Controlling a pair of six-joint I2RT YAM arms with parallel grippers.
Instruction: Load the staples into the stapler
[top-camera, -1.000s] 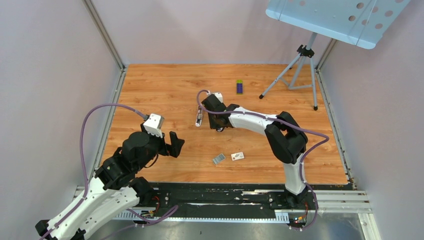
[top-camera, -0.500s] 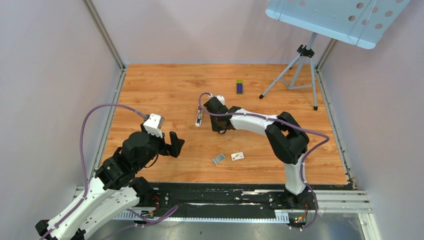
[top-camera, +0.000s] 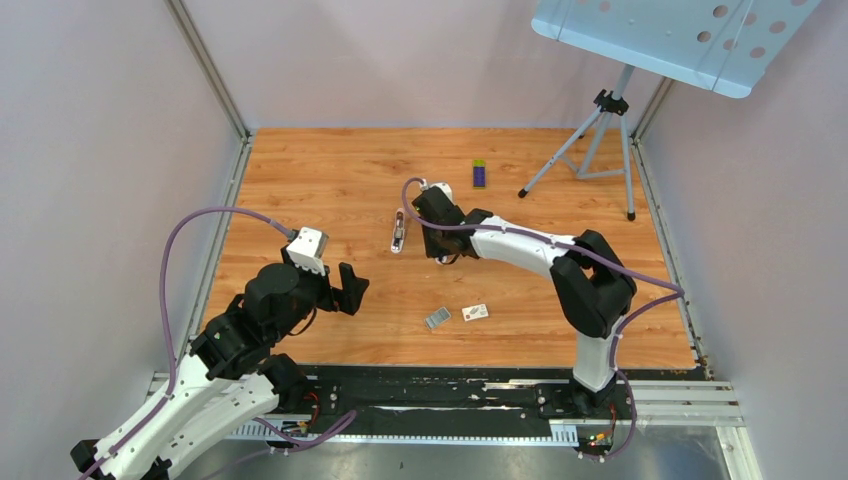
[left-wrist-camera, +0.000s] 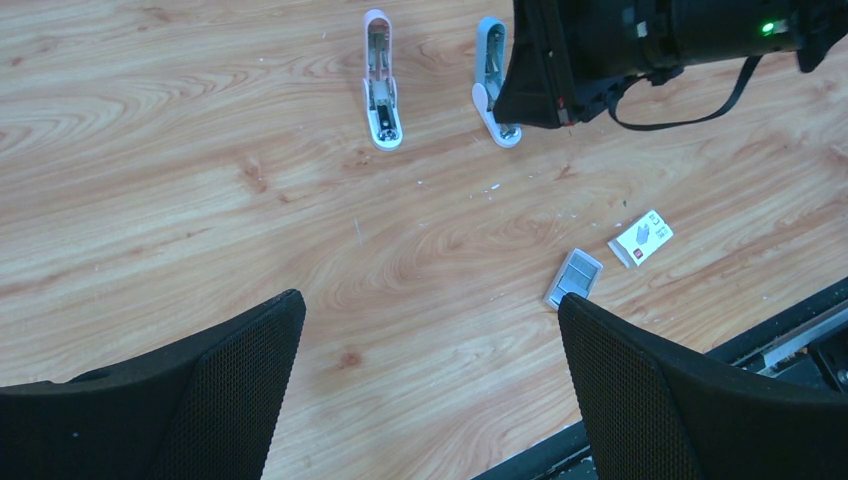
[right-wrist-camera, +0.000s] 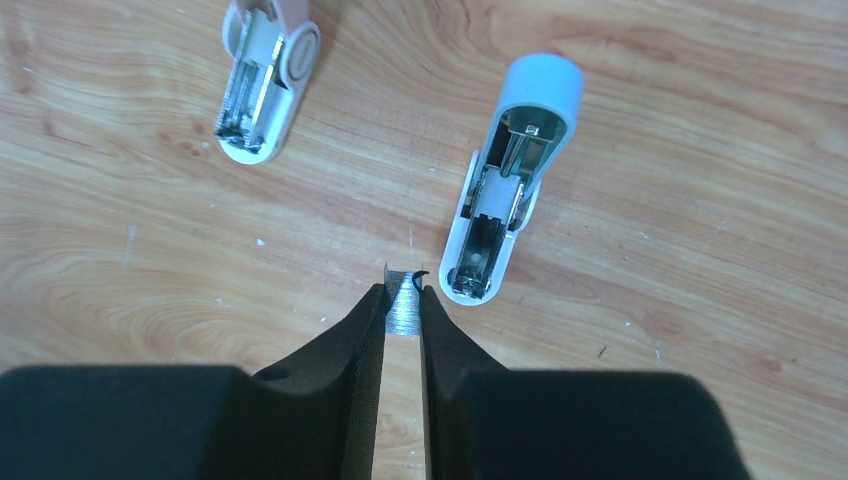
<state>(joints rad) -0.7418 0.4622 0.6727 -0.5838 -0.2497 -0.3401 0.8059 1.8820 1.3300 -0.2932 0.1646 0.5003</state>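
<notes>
My right gripper (right-wrist-camera: 403, 298) is shut on a short silver strip of staples (right-wrist-camera: 404, 312), held just above the wood beside the near end of an open light-blue stapler (right-wrist-camera: 510, 180). An open pink stapler (right-wrist-camera: 265, 80) lies to its left and also shows in the top view (top-camera: 398, 238). In the top view the right gripper (top-camera: 437, 250) hides the blue stapler. A grey block of staples (top-camera: 437, 318) lies on the table toward the front, also in the left wrist view (left-wrist-camera: 574, 278). My left gripper (top-camera: 350, 288) is open and empty, hovering left of the block.
A small white card (top-camera: 476, 313) lies right of the grey block. A purple-and-green box (top-camera: 479, 174) sits at the back. A tripod stand (top-camera: 600, 150) with a blue perforated tray stands at the back right. Metal rails edge the wooden table (top-camera: 300, 180).
My right arm has shifted a little to the right and back, its elbow swinging right, with the strip still held. The left arm and staplers have not moved.
</notes>
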